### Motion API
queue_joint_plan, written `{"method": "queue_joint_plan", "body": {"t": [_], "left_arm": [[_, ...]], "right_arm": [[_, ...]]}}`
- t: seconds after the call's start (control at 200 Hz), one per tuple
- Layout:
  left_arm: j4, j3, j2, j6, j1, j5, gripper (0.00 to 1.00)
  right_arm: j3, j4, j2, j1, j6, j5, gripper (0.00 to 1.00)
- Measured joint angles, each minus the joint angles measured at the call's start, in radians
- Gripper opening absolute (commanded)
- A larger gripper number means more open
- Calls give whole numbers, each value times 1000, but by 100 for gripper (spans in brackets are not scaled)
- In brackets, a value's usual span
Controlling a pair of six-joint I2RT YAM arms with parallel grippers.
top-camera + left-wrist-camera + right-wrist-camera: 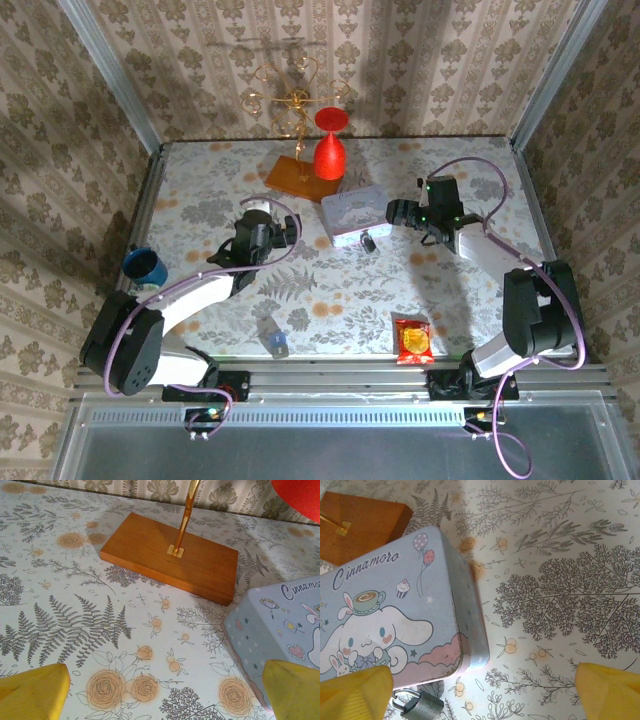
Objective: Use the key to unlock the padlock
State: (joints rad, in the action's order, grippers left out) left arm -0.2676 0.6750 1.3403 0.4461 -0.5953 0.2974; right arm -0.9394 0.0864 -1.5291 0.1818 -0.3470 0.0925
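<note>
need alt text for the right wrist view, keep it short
Small grey padlock lies on the floral table beside a pastel cartoon tin box, near one yellow finger of the open right gripper. A wooden base sits beyond the tin.

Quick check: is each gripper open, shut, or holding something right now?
Left gripper: open, holding nothing.
Right gripper: open, holding nothing; the padlock lies by one fingertip, not gripped.
</note>
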Motion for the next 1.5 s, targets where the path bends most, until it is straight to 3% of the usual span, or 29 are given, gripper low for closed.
{"method": "queue_joint_plan", "body": {"t": [0.225,0.385,0.54,0.795,1.136,1.496], "left_arm": [[2,0,-10,0,0,19,100],[2,0,-24,-2,0,29,100],[3,0,-27,-12,0,37,100],[3,0,-42,-21,0,48,100],[39,0,-64,-24,7,59,100],[45,0,-73,-24,14,66,100]], "right_arm": [[-9,154,32,3,-52,-80,81],[63,298,182,8,-87,-188,76],[126,466,294,17,-99,-252,63],[150,630,296,109,-87,-292,41],[50,681,5,207,-46,-359,41],[-9,680,-100,217,11,-397,41]]}}
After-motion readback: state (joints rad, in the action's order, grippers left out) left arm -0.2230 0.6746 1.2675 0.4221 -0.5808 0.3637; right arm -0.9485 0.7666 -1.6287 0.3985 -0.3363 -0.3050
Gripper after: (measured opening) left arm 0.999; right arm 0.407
